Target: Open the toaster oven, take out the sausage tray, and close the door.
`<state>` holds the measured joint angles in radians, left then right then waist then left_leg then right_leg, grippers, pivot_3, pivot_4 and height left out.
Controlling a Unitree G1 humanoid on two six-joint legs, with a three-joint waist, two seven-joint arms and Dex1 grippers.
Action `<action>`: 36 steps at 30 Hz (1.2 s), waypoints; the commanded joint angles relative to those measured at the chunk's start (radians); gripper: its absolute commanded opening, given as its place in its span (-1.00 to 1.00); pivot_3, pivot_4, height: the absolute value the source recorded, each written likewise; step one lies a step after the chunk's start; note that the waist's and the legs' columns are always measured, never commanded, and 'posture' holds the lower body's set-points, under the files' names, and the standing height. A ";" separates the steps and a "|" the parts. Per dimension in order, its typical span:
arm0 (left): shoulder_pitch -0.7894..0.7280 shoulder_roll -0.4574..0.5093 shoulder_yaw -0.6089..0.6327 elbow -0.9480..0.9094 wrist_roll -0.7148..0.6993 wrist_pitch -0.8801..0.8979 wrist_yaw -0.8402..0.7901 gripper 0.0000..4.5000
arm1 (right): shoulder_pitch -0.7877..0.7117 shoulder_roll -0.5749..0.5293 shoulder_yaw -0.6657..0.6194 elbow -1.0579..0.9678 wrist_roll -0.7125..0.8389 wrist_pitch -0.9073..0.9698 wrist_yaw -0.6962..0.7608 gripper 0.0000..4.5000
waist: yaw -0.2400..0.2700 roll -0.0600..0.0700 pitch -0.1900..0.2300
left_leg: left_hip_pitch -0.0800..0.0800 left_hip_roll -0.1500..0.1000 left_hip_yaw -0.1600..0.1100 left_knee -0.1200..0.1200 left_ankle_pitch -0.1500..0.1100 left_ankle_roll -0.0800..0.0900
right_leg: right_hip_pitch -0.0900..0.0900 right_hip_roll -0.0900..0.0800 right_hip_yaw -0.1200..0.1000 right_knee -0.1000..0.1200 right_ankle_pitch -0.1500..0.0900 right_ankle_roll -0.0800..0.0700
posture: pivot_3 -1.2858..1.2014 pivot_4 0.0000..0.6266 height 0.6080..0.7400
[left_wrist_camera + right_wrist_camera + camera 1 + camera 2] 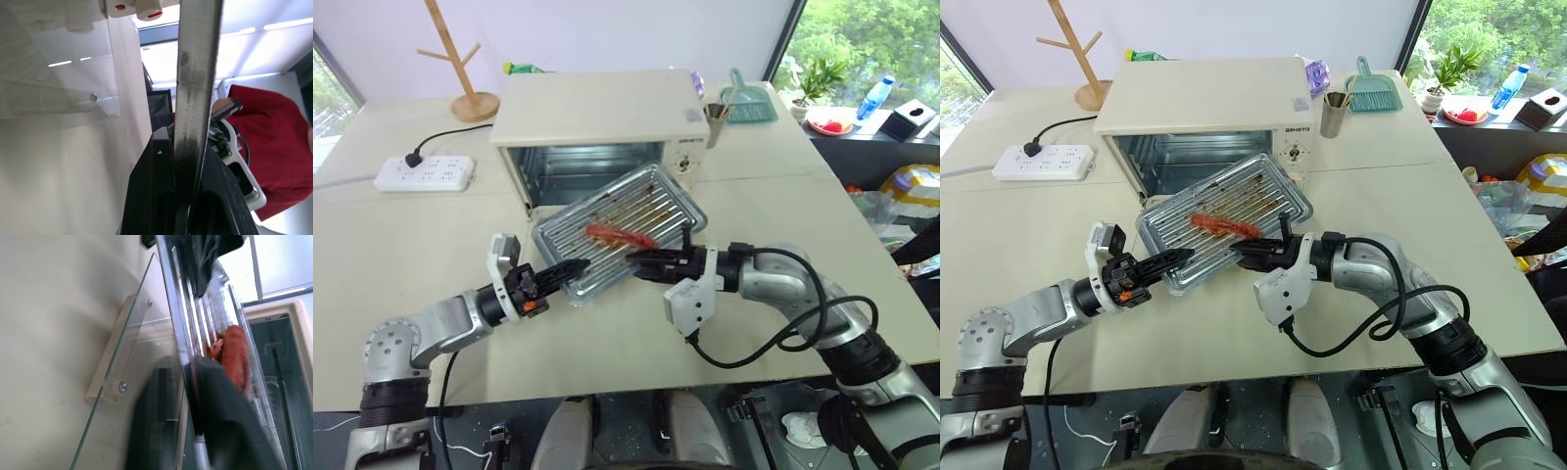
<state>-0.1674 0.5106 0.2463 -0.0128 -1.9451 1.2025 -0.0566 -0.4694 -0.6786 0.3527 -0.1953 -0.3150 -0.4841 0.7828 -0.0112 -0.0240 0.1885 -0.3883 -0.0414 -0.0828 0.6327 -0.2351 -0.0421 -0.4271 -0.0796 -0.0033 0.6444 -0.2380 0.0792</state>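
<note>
The toaster oven point(597, 117) stands at the back of the table with its cavity exposed. The door point(132, 357) is folded down flat in front, its glass pane and white handle point(108, 363) lying under the tray. The sausage tray point(656, 196), shiny ribbed metal with a reddish sausage point(619, 235) on it, hangs tilted in front of the oven. My left gripper point(570, 269) is shut on the tray's near left rim point(193, 98), which runs between its fingers. My right gripper point(641, 262) is at the tray's near right edge.
A white power strip point(424, 173) and a wooden mug tree point(460, 69) are at the back left. A metal cup point(716, 125) and a teal dustpan point(749, 103) stand right of the oven. A person in red point(274, 147) is nearby.
</note>
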 commanded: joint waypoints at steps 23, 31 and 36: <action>0.541 0.006 0.400 -0.372 -0.027 -0.166 -0.113 -1.00 | 0.211 -0.036 -0.217 0.034 0.246 0.167 -0.026 0.61 | 0.001 0.000 0.000 | -0.001 0.002 0.001 -0.002 -0.001 0.001 | 0.003 -0.001 0.000 -0.011 -0.001 -0.003 | 0.03 -0.52 1.00; 0.776 -0.163 0.419 -0.545 -0.027 -0.376 -0.088 -1.00 | 0.141 -0.015 -0.175 0.289 0.189 0.072 -0.030 0.61 | 0.003 0.000 0.000 | -0.001 0.002 0.002 -0.001 -0.002 0.003 | 0.006 -0.002 0.000 -0.015 0.000 -0.003 | 0.03 -0.52 1.00; 0.840 -0.245 0.482 -0.569 -0.027 -0.486 -0.091 -1.00 | 0.106 0.003 -0.149 0.361 0.197 0.036 -0.002 0.37 | 0.002 0.000 0.000 | -0.001 0.003 0.002 -0.001 -0.002 0.003 | 0.006 -0.001 0.000 -0.015 0.000 -0.003 | 0.03 -0.52 1.00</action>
<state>0.6673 0.2754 0.6793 -0.5463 -1.9497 0.7579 -0.1365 -0.3421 -0.6849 0.2034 0.1661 -0.1273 -0.4213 0.7734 -0.0094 -0.0242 0.1884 -0.3895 -0.0387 -0.0798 0.6316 -0.2372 -0.0388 -0.4212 -0.0804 -0.0037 0.6290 -0.2384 0.0759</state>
